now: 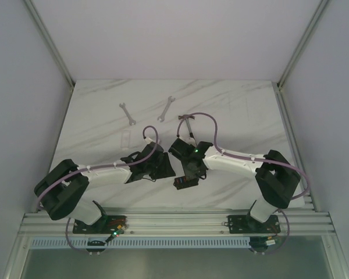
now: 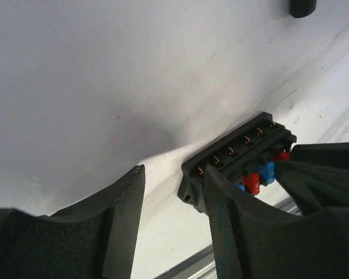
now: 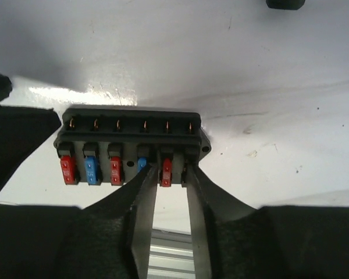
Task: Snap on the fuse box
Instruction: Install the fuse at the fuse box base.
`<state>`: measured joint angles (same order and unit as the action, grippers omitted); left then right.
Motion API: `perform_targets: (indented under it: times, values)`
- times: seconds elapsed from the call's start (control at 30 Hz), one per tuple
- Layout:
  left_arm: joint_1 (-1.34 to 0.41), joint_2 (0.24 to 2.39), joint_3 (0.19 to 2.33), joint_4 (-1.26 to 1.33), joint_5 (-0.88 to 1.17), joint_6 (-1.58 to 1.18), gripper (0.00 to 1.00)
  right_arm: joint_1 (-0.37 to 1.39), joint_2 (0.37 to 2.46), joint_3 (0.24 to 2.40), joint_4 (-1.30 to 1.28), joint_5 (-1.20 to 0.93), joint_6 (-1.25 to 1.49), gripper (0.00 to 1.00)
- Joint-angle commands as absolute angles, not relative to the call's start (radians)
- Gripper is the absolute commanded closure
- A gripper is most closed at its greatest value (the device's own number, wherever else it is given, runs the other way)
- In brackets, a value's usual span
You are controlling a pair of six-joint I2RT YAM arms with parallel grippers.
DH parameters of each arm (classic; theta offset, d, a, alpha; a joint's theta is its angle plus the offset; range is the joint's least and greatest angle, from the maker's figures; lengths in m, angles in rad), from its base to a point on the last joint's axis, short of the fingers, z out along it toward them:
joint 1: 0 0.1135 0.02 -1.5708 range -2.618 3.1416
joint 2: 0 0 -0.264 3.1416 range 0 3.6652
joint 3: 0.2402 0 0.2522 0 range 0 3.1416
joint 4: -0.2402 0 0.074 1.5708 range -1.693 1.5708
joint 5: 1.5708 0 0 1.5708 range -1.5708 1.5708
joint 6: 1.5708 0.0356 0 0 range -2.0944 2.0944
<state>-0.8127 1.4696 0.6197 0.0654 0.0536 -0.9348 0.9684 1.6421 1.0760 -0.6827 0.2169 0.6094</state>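
Note:
The fuse box point(image 3: 131, 131) is a small black box with red and blue fuses on its face. It lies on the white table near the front edge, and shows in the top view point(image 1: 186, 182) and the left wrist view point(image 2: 238, 154). My right gripper point(image 3: 171, 174) is closed to a narrow gap on the box's near edge, its tips either side of a red fuse point(image 3: 166, 172). In the top view the right gripper point(image 1: 189, 173) sits right over the box. My left gripper point(image 2: 173, 174) is open and empty just left of the box point(image 1: 163, 168).
Two small wrenches point(image 1: 127, 113) point(image 1: 166, 108) lie at the far middle of the table. A faint clear plastic piece point(image 1: 125, 138) lies behind my left gripper. The metal rail point(image 1: 174, 221) runs along the table's front edge, close to the box.

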Motion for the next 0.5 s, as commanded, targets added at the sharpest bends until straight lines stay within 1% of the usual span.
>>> perform_targets:
  times: [0.0,0.03,0.1,0.23,0.37,0.47]
  values:
    - [-0.807,1.486,0.667,0.032,0.037,-0.886,0.45,0.971,1.591,1.095,-0.718,0.193,0.655,0.60]
    - [-0.807,1.482,0.670,0.032,0.039,-0.884,0.45,0.970,1.585,1.099,-0.721,0.192,0.657,0.57]
    - [-0.807,1.469,0.669,0.031,0.047,-0.887,0.45,0.969,1.578,1.108,-0.730,0.190,0.653,0.54]
    - [-0.807,1.423,0.643,0.030,0.061,-0.915,0.43,0.969,1.568,1.120,-0.736,0.182,0.653,0.54]
    - [-0.808,1.354,0.604,0.028,0.087,-0.952,0.42,0.969,1.576,1.133,-0.736,0.179,0.662,0.56]
    - [-0.820,1.333,0.588,0.027,0.110,-0.980,0.41,0.969,1.595,1.134,-0.741,0.183,0.670,0.63]
